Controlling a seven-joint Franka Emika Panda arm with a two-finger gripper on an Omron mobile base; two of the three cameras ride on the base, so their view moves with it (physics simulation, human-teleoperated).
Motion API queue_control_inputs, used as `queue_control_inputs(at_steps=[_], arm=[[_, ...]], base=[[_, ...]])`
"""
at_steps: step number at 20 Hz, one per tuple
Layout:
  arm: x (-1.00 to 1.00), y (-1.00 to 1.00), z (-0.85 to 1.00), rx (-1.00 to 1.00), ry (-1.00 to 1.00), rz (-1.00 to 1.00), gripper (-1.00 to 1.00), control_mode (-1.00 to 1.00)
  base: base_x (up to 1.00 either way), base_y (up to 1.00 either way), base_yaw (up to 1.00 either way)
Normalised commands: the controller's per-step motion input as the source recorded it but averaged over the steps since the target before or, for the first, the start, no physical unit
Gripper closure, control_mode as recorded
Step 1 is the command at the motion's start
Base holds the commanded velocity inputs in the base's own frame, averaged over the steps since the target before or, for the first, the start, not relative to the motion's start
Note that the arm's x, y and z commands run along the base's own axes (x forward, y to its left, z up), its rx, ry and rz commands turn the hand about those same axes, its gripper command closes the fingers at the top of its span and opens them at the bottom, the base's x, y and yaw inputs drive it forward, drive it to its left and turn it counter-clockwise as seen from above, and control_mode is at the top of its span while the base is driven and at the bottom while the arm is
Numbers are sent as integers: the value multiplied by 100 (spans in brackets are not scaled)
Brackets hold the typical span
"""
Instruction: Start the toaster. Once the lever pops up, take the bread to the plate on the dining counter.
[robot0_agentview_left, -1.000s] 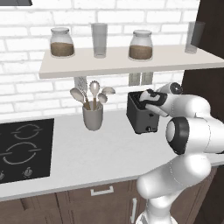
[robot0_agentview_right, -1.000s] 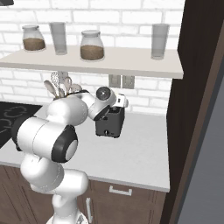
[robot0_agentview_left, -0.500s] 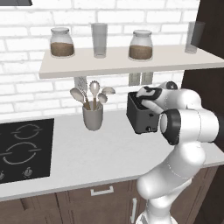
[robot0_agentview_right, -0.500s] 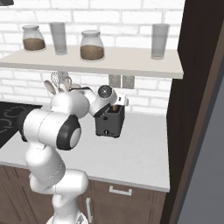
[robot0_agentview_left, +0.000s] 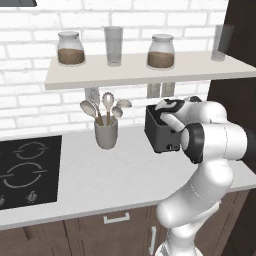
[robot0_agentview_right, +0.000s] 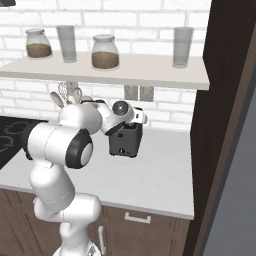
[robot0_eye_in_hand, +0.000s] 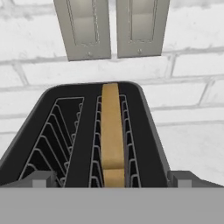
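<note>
toaster (robot0_agentview_left: 161, 134) half behind arm, bread (robot0_eye_in_hand: 112, 131) mostly sunk

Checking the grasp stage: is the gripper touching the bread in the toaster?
Apart. In the hand view the open gripper straddles the toaster, and neither fingertip reaches the bread.

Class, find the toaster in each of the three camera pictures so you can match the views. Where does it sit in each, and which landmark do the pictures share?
Left base view: toaster right of centre on the grey counter, partly behind the white arm.
Right base view: toaster at centre, just right of the arm.
Hand view: toaster seen from above, lower half, bread in its right slot.
Shared landmark: the twin wall outlets above it.
</note>
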Motion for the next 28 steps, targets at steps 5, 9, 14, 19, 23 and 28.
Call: queue_control_inputs(at_steps=[5,9,14,19,23,28], arm=[[9,0,-2,0,0,0,-100,-100],[9,0,0,0,0,0,-100,-100],[12,0,0,0,0,0,-100,-100],[3,0,0,0,0,0,-100,-100],[0,0,0,0,0,0,100,-100],[0,0,0,0,0,0,100,-100]], base=[[0,0,0],[0,0,0],[0,0,0],[0,0,0],[0,0,0],[0,0,0]])
